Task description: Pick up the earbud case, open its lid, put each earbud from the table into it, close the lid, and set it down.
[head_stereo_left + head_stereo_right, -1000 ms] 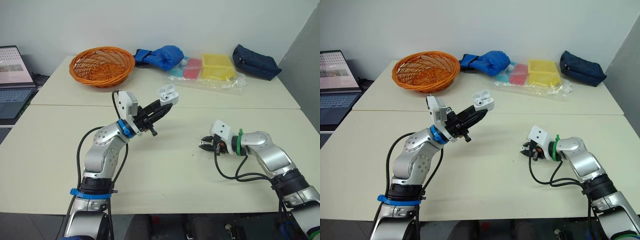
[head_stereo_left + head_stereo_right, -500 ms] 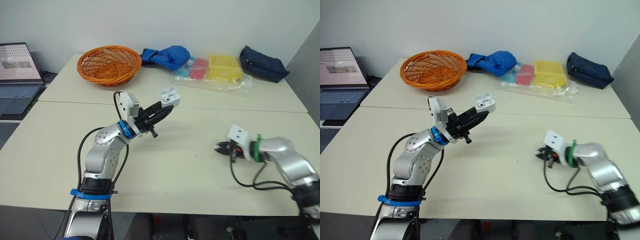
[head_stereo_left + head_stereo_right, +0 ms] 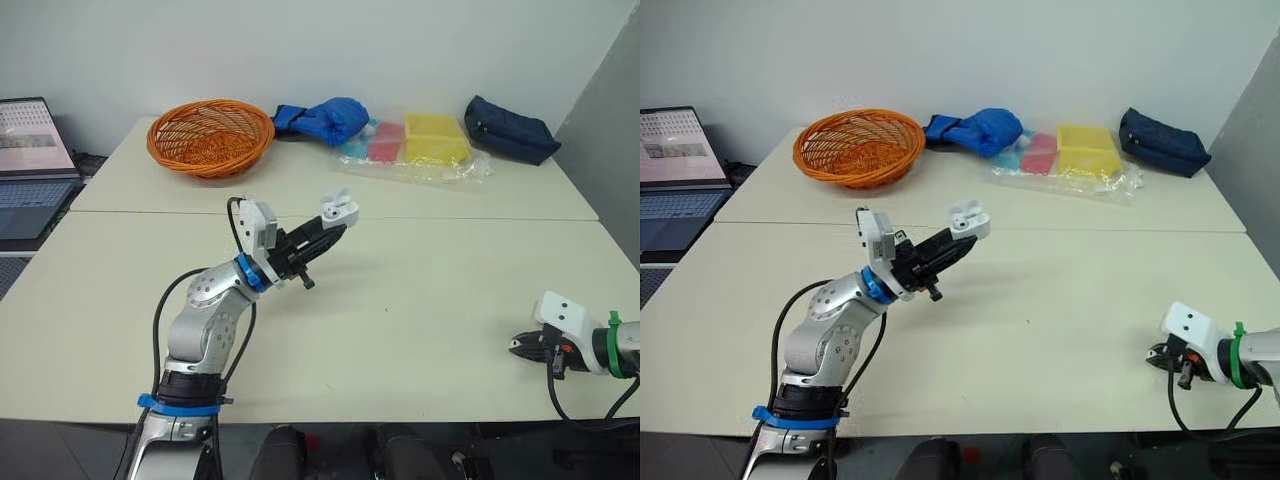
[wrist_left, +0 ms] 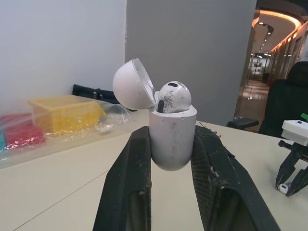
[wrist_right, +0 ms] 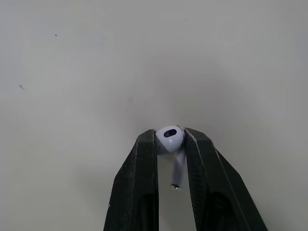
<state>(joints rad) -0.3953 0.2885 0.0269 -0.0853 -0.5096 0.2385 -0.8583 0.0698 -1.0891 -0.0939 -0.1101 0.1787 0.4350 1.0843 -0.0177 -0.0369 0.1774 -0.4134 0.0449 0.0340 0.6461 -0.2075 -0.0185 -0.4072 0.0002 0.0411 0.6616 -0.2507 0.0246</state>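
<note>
Toward 11 o'clock from the middle of the worktop (image 3: 430, 300), lifted clear of its surface, my left gripper (image 3: 323, 233) is clamped on the earbud case (image 4: 172, 144), one black finger (image 4: 134, 163) on each flank of its rounded body. Its lid (image 4: 132, 85) stands hinged back, and one earbud (image 4: 173, 97) sits in its well with the bulb proud of the rim. Out at 4 o'clock, near the worktop's front edge, my right gripper (image 3: 522, 348) is pinched on the second earbud (image 5: 169, 138). The fingers squeeze the bulb from both sides and the stem points back between them, close above the surface as far as I can judge.

Both pieces look like hard, glossy plastic, which I take to be very light, stiff and slippery. The bulb is round, so my fingers meet it on small patches only. I expect it could pivot or squirt out if I squeeze harder or knock it against the case. Holding the bulb leaves the stem pointing back toward my palm, unable to lead into the empty well, so I judge that it needs regrasping.

On the case, my grip sits low on the body, below the rim, so the opening and the hinge stay clear. Its curved sides could let it slide out under too much pressure. The hinge looks like the delicate part, so I would close the lid by pressing on its dome. With the two grippers well apart, the carry across calls for a slow, steady move.
</note>
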